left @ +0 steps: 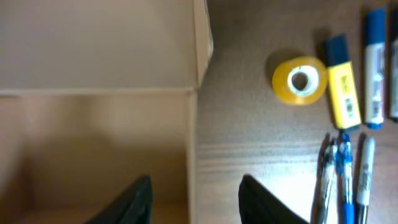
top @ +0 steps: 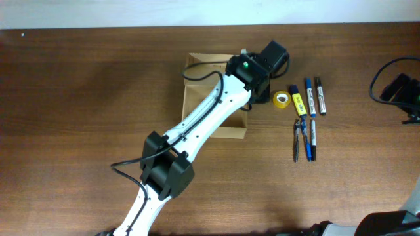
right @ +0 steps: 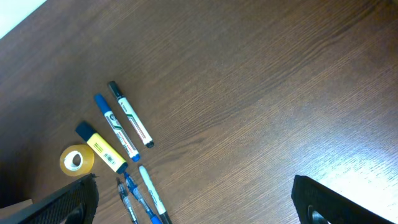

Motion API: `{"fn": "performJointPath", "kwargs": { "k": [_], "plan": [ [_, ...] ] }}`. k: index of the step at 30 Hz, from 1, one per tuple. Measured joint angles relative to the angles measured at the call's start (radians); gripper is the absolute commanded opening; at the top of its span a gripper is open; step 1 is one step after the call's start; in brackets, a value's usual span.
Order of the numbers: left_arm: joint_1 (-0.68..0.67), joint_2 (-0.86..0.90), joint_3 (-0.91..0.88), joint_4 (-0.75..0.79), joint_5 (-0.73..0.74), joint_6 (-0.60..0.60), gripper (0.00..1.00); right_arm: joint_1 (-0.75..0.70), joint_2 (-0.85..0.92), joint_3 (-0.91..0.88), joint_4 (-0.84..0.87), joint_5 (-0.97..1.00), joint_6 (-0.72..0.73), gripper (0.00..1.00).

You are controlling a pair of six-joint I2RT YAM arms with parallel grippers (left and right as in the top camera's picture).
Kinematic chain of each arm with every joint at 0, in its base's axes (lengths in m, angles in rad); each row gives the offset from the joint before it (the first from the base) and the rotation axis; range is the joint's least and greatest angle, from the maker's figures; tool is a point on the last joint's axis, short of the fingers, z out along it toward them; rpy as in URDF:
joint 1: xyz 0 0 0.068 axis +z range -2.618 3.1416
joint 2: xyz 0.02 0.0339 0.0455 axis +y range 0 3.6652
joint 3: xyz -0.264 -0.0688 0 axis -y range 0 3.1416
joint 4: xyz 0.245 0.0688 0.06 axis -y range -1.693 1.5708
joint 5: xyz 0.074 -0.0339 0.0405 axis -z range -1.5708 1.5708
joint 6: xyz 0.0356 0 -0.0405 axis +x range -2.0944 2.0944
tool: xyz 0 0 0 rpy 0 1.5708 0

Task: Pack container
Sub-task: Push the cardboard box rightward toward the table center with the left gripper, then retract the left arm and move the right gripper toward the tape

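The container (top: pixel 195 98) is an open tan cardboard box at the table's middle, partly covered by my left arm. In the left wrist view its inside (left: pixel 93 130) is bare. My left gripper (top: pixel 247 108) is open and empty over the box's right wall. In the left wrist view (left: pixel 196 205) one finger is above the box and one is above the table beside it. My right gripper (top: pixel 401 92) is open and empty at the far right, above bare wood (right: pixel 196 205).
Right of the box lie a yellow tape roll (top: pixel 282 99) (left: pixel 300 79) (right: pixel 76 160), a yellow highlighter (top: pixel 296 101) (left: pixel 342 84), a blue marker (top: pixel 309 97) (left: pixel 374 68), a black marker (top: pixel 320 96) (right: pixel 130 115) and several pens (top: pixel 304 139) (left: pixel 341 180) (right: pixel 138 198).
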Motion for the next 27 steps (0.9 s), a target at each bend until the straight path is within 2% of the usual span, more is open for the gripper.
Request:
{"fn": "performJointPath", "kwargs": {
  "k": [10, 13, 20, 27],
  "plan": [
    [0.03, 0.0, 0.395, -0.38, -0.167, 0.119, 0.47, 0.0, 0.0, 0.0, 0.0, 0.0, 0.0, 0.99],
    [0.077, -0.006, 0.451, -0.393, -0.181, 0.166, 0.47, 0.0, 0.0, 0.0, 0.0, 0.0, 0.0, 0.99],
    [0.212, -0.075, 0.454, -0.396, -0.218, 0.249, 0.47, 0.0, 0.0, 0.0, 0.0, 0.0, 0.0, 0.99],
    [0.408, -0.329, 0.426, -0.395, -0.286, 0.36, 0.47, 0.0, 0.0, 0.0, 0.068, -0.003, 0.0, 0.99]
  ]
}}
